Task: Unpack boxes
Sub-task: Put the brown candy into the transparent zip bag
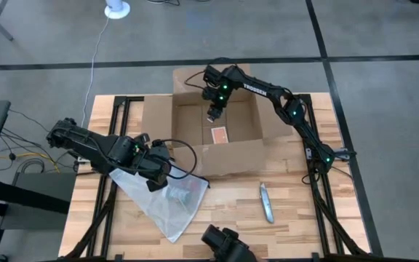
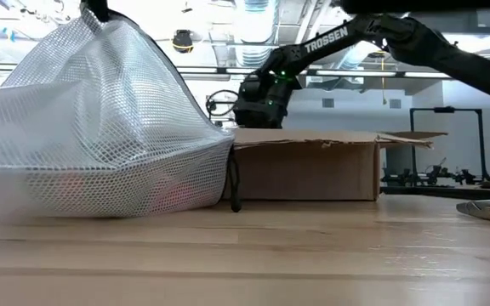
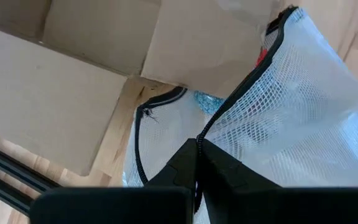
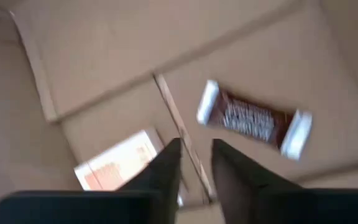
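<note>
My right claw (image 1: 214, 115) hangs inside the open cardboard box (image 1: 217, 156), fingers slightly parted and holding nothing. Below it on the box floor lie a brown candy bar (image 4: 253, 122) with white ends and an orange-and-white card (image 4: 120, 162). My left claw (image 1: 156, 177) sits just beside the box's front corner, pinched closed on the dark edge of a white mesh bag (image 1: 164, 200), which drapes over the desk (image 1: 304, 218). A grey utility knife (image 1: 267, 202) lies on the desk near the box's front wall.
</note>
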### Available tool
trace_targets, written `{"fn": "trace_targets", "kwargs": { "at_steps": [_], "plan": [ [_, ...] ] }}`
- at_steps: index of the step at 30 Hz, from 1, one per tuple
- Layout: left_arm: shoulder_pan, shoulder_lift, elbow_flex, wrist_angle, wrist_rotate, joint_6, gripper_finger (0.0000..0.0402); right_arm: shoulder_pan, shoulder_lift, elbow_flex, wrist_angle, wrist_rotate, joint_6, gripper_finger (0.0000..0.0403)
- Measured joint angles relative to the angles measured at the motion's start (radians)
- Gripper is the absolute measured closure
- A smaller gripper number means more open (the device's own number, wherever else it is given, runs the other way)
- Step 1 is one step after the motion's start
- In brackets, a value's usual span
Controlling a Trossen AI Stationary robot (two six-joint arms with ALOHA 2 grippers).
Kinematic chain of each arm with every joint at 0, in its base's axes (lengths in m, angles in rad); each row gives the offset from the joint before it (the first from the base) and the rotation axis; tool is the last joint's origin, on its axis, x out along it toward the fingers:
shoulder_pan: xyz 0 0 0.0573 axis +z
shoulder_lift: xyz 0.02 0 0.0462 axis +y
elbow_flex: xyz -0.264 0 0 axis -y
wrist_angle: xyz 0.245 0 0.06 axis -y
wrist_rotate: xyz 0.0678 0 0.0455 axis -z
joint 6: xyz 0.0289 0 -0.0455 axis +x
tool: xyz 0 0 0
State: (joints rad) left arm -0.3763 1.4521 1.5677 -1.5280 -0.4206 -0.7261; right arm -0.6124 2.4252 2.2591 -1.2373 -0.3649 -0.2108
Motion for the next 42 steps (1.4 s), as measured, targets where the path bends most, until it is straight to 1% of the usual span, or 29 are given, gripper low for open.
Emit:
{"fn": "trace_targets", "kwargs": {
  "at_steps": [2, 4, 6, 8, 10, 12, 16, 20, 27, 30, 32, 35, 39, 42],
  "plan": [
    [0.0, 0.0, 0.0, 0.0, -0.017, 0.005, 0.0402, -0.005, 0.0, -0.021, -0.004, 0.013, 0.0, 0.0267],
    [0.0, 0.0, 0.0, 0.0, -0.031, 0.006, 0.0402, -0.006, 0.0, -0.043, -0.003, 0.053, -0.007, 0.0218],
    [0.0, 0.0, 0.0, 0.0, -0.042, 0.006, 0.0402, -0.003, 0.0, -0.069, 0.019, 0.112, -0.036, 0.0169],
    [0.0, 0.0, 0.0, 0.0, -0.044, 0.006, 0.0402, 0.003, 0.001, -0.092, 0.062, 0.195, -0.059, 0.0128],
    [0.0, 0.0, 0.0, 0.0, -0.044, 0.006, 0.0402, 0.013, 0.002, -0.109, 0.112, 0.253, -0.063, 0.0098],
    [0.0, 0.0, 0.0, 0.0, -0.044, 0.005, 0.0402, 0.018, 0.002, -0.114, 0.16, 0.261, -0.003, 0.0081],
    [0.0, 0.0, 0.0, 0.003, -0.043, -0.001, 0.0402, 0.019, 0.002, -0.138, 0.254, 0.254, 0.153, 0.0076],
    [0.0, 0.0, 0.0, 0.029, -0.032, -0.002, 0.0402, 0.01, 0.002, -0.157, 0.255, 0.255, 0.258, 0.0085],
    [0.0, 0.0, 0.0, 0.052, -0.031, 0.004, 0.0402, 0.011, 0.02, -0.154, 0.278, 0.229, 0.284, 0.0092],
    [0.0, 0.0, 0.0, 0.056, -0.031, 0.003, 0.0402, 0.01, 0.02, -0.154, 0.285, 0.184, 0.224, 0.0092],
    [0.0, 0.0, 0.0, 0.057, -0.031, 0.003, 0.0402, 0.011, 0.02, -0.154, 0.29, 0.176, 0.186, 0.0092],
    [0.0, 0.0, 0.0, 0.06, -0.031, 0.003, 0.0402, 0.01, 0.022, -0.153, 0.292, 0.15, 0.175, 0.0092],
    [0.0, 0.0, 0.0, 0.06, -0.031, 0.003, 0.0402, -0.004, 0.042, -0.15, 0.293, 0.031, 0.215, 0.0098],
    [0.0, 0.0, 0.0, 0.06, -0.031, 0.004, 0.0402, -0.016, 0.046, -0.149, 0.288, -0.024, 0.237, 0.0117]
  ]
}}
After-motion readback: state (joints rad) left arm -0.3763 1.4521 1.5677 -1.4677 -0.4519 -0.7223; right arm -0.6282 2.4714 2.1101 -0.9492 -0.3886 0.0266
